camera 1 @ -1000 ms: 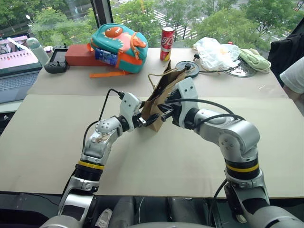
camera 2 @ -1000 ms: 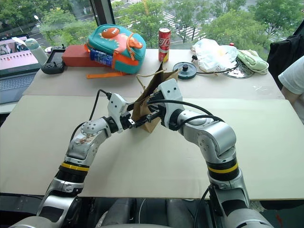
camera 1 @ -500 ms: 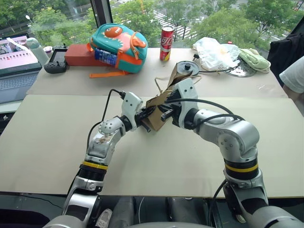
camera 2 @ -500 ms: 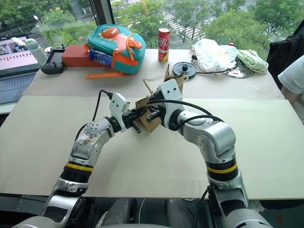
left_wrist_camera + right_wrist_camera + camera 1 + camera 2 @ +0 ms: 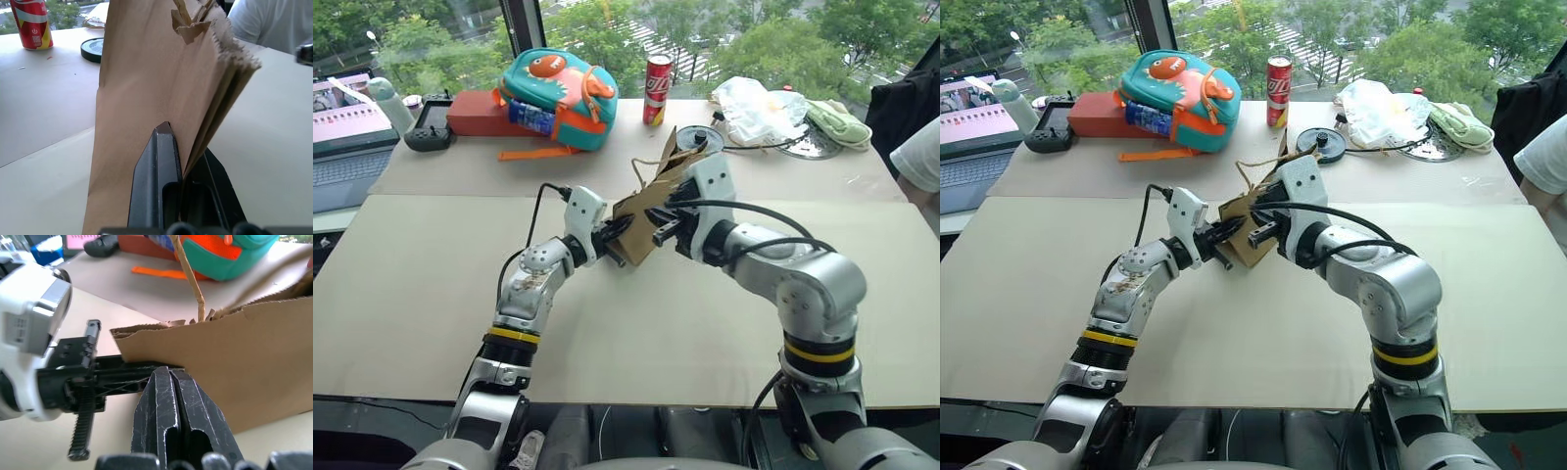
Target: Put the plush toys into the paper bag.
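1. The left gripper (image 5: 182, 161), a second ago open beside the bag (image 5: 651, 208), has since clamped its fingers (image 5: 155, 181) on the bag's edge.
2. The bag, tilted a second ago, is still tilted, now held by the left gripper alone.
3. The right gripper (image 5: 171, 396) has drawn slightly up and to the right, without the bag.

The paper bag (image 5: 651, 208) is matt brown kraft paper, creased, with a sawtooth-cut rim and handles of twisted tan paper cord (image 5: 190, 278). The left gripper (image 5: 182, 171) has fingers of matt black plastic; those of the right gripper (image 5: 171, 396) are the same, scuffed with fine pale scratches. The table (image 5: 421, 294) wears a smooth, matt beige sheet. The backpack (image 5: 558, 83) is teal and orange cloth. The can (image 5: 657, 89) is glossy red metal, and the plastic bag (image 5: 759, 108) is crinkled and shiny.
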Robot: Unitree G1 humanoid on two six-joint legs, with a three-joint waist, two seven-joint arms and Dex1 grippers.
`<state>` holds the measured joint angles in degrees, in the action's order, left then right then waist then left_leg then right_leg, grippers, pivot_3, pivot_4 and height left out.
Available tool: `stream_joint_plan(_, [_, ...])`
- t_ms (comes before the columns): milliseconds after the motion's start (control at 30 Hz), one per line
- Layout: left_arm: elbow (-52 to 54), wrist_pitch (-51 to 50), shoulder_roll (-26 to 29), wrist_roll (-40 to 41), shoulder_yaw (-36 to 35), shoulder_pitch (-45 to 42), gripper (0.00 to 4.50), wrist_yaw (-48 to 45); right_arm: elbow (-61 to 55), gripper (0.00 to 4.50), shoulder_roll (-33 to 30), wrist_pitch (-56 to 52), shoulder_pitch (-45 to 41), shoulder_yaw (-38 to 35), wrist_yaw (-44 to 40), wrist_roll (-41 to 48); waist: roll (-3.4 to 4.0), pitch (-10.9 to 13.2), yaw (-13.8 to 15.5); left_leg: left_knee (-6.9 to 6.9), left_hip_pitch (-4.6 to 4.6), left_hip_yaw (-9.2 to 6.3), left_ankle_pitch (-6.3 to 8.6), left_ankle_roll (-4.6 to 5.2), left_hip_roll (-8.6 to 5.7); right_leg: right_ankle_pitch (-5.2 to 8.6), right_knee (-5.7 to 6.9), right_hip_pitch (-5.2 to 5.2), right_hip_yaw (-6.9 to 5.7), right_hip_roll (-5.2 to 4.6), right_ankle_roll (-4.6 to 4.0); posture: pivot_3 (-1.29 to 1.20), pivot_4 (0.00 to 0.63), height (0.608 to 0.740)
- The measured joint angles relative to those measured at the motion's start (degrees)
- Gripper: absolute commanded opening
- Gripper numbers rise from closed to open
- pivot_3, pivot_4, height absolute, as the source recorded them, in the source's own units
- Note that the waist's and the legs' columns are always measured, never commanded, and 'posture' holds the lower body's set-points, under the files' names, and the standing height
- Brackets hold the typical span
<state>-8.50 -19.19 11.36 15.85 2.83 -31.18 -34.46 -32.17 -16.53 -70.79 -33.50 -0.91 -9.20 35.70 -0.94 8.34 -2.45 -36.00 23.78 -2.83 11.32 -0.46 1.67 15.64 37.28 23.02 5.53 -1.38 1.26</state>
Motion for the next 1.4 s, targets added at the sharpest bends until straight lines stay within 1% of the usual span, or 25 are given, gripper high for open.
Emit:
stream_joint_plan(67, [0.72, -0.71, 0.06, 1.59, -1.09, -0.05, 0.09, -0.63, -2.37, 0.00, -0.92, -1.06, 2.12, -3.05, -0.80, 1.93, 0.00, 0.00, 0.06, 0.00, 0.03, -0.02, 0.00, 0.00, -0.01, 0.00, -0.02, 0.00, -0.01, -0.01, 0.00, 0.00, 0.150, 0.739])
stream_joint_plan(100, [1.62, -1.34, 0.50, 3.03, -1.86, -0.05, 0.09, -1.75, -3.80, 0.00, -2.05, -2.09, 3.71, -5.75, -1.31, 3.48, 0.00, 0.00, 0.16, 0.00, 0.04, -0.03, 0.00, 0.00, -0.01, 0.00, -0.03, -0.01, -0.02, -0.01, 0.00, 0.00, 0.150, 0.739])
stream_joint_plan(267, [6.58, -4.13, 5.34, 8.73, -4.29, -0.24, 0.09, -8.15, -6.20, 0.00, -6.89, -4.78, 7.36, -16.68, -2.57, 7.46, 0.00, 0.00, -0.02, 0.02, -0.01, 0.02, 0.00, 0.00, -0.02, 0.00, -0.05, -0.02, 0.00, -0.01, 0.01, 0.00, 0.150, 0.739])
stream_joint_plan(367, [7.14, -4.73, 12.72, 10.51, -4.34, -0.64, 0.09, -16.13, -6.24, 0.00, -12.85, -6.50, 8.35, -23.83, -3.42, 9.15, 0.00, 0.00, -0.26, 0.06, -0.05, 0.04, 0.00, 0.00, 0.01, 0.01, -0.05, -0.01, 0.02, 0.04, 0.01, 0.00, 0.150, 0.739])
stream_joint_plan(467, [6.74, -4.98, 20.08, 11.88, -4.27, -1.63, 0.09, -25.64, -6.01, 0.00, -16.52, -7.24, 8.99, -29.07, -3.44, 9.91, 0.00, 0.00, -0.23, 0.07, -0.06, 0.04, 0.00, 0.00, 0.04, 0.02, -0.09, -0.01, 0.02, 0.08, 0.02, 0.00, 0.150, 0.739])
stream_joint_plan(533, [6.76, -5.13, 23.51, 13.08, -4.15, -2.36, 0.09, -31.00, -5.90, 0.00, -17.21, -7.35, 9.53, -30.37, -3.38, 10.12, 0.00, 0.00, -0.20, 0.07, -0.06, 0.07, 0.00, 0.00, 0.03, 0.03, -0.09, -0.02, 0.03, 0.06, 0.02, 0.00, 0.150, 0.739])
stream_joint_plan(633, [6.76, -4.55, 30.01, 13.72, -2.39, -1.62, 0.09, -42.78, -5.46, 0.00, -21.61, -7.35, 13.26, -31.13, -5.81, 10.61, 0.01, 0.01, -0.14, 0.09, -0.03, 0.12, 0.00, 0.00, 0.03, 0.04, -0.17, -0.01, 0.04, 0.05, 0.02, 0.00, 0.150, 0.739])
stream_joint_plan(700, [6.65, -4.18, 31.88, 13.76, -1.46, -1.42, 0.09, -48.00, -5.17, 0.00, -23.74, -6.85, 15.20, -31.40, -7.99, 10.67, 0.00, 0.01, -0.03, 0.09, -0.01, 0.13, 0.00, 0.00, 0.04, 0.04, -0.19, -0.01, 0.04, 0.04, 0.02, 0.00, 0.150, 0.739])
stream_joint_plan(800, [7.16, -4.25, 32.29, 15.02, -0.55, -1.44, 0.09, -53.06, -5.04, 0.00, -24.41, -4.59, 16.83, -30.87, -11.10, 11.32, 0.00, 0.02, 0.00, 0.04, -0.02, 0.13, 0.00, 0.00, 0.04, 0.05, -0.18, -0.03, 0.05, 0.04, 0.04, 0.00, 0.150, 0.739])
stream_joint_plan(933, [7.25, -1.65, 32.22, 14.36, 0.56, -1.27, 0.09, -55.43, -4.47, 0.00, -25.43, -1.74, 17.69, -30.58, -13.80, 11.79, 0.00, 0.01, 0.00, 0.03, -0.03, 0.13, 0.00, 0.00, 0.06, 0.06, -0.17, -0.04, 0.05, 0.05, 0.05, 0.00, 0.150, 0.739])
stream_joint_plan(1033, [6.34, 2.58, 31.23, 12.87, 0.54, 0.39, 0.09, -55.09, -4.29, 0.00, -25.52, -0.40, 17.85, -30.04, -14.26, 11.79, 0.00, 0.01, -0.15, 0.05, -0.04, 0.15, 0.00, 0.01, 0.07, 0.05, -0.16, -0.02, 0.07, 0.06, 0.03, 0.00, 0.150, 0.739])
stream_joint_plan(1200, [6.15, 10.75, 28.68, 10.42, 0.51, 5.96, 0.09, -53.32, -4.44, 0.00, -25.43, 0.18, 17.81, -28.62, -13.79, 12.72, 0.00, 0.01, 0.00, 0.04, -0.01, 0.14, 0.00, 0.01, 0.08, 0.04, -0.16, -0.02, 0.07, 0.05, 0.02, 0.00, 0.150, 0.739])
stream_joint_plan(1400, [6.02, 14.16, 27.67, 8.42, 0.88, 9.43, 0.09, -51.62, -4.38, 0.00, -25.74, 0.18, 17.64, -27.81, -13.33, 12.91, 0.00, 0.01, 0.11, 0.00, -0.03, 0.14, 0.00, 0.01, 0.07, 0.04, -0.15, -0.06, 0.06, 0.04, 0.02, 0.00, 0.150, 0.739])
